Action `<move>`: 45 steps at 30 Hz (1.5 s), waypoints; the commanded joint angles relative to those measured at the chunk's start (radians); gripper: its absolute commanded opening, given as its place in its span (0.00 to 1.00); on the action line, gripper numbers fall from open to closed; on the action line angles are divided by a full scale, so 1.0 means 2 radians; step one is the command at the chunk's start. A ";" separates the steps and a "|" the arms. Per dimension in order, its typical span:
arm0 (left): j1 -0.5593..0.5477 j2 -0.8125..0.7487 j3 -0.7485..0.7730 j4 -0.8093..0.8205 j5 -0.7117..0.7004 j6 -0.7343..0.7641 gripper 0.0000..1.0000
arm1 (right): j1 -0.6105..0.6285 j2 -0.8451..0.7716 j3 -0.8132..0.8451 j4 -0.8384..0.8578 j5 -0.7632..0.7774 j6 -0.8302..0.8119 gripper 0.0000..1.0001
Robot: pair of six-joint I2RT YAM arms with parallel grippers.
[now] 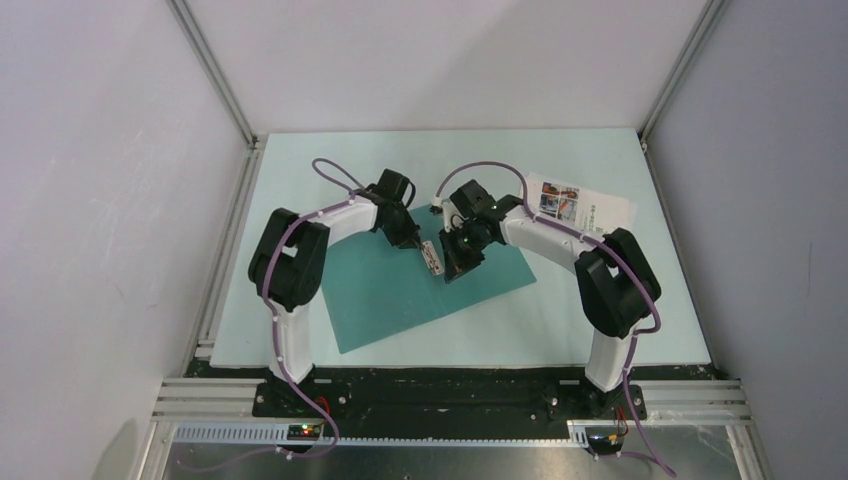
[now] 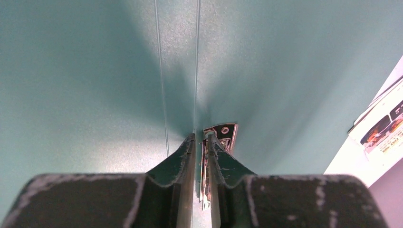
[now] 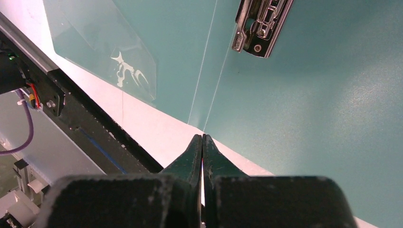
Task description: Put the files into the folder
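Note:
The teal folder [image 1: 400, 290] lies open and flat in the middle of the table. Its metal clip [image 1: 432, 257] sits by the spine creases. In the left wrist view the clip [image 2: 224, 133] stands up between my left gripper's [image 2: 200, 137] fingers, which are shut narrowly on its lever. My right gripper [image 1: 458, 262] hovers just right of the clip, low over the folder. Its fingers [image 3: 203, 137] are pressed together with nothing seen between them, near the folder's edge. The clip [image 3: 261, 26] lies ahead of it. One file, a brochure page with photos [image 1: 580, 205], lies on the table behind the right arm.
A clear plastic pocket [image 3: 104, 52] with a white mark covers a corner of the folder. A black rail [image 3: 90, 128] runs along the table edge beyond it. The brochure page [image 2: 382, 128] shows at the right edge of the left wrist view. White walls enclose the table.

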 commanded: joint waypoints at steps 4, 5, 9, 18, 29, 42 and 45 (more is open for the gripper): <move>0.006 0.020 0.005 0.010 -0.007 -0.014 0.15 | 0.014 0.018 0.026 0.024 0.029 -0.003 0.00; 0.006 0.023 0.006 0.010 -0.007 -0.013 0.15 | 0.018 0.023 0.031 0.026 0.036 -0.003 0.00; 0.006 0.027 0.003 0.012 -0.003 -0.013 0.09 | 0.038 0.047 0.057 0.040 0.105 0.011 0.03; 0.007 0.024 -0.022 0.016 0.015 -0.032 0.02 | 0.076 0.065 0.071 0.071 0.198 -0.003 0.00; 0.008 0.026 -0.027 0.016 0.021 -0.042 0.00 | 0.095 0.090 0.071 0.078 0.284 -0.011 0.09; 0.007 0.027 -0.031 0.017 0.023 -0.040 0.00 | 0.098 0.102 0.071 0.086 0.285 -0.013 0.10; 0.008 0.028 -0.031 0.017 0.023 -0.040 0.00 | 0.099 0.101 0.074 0.088 0.270 -0.010 0.09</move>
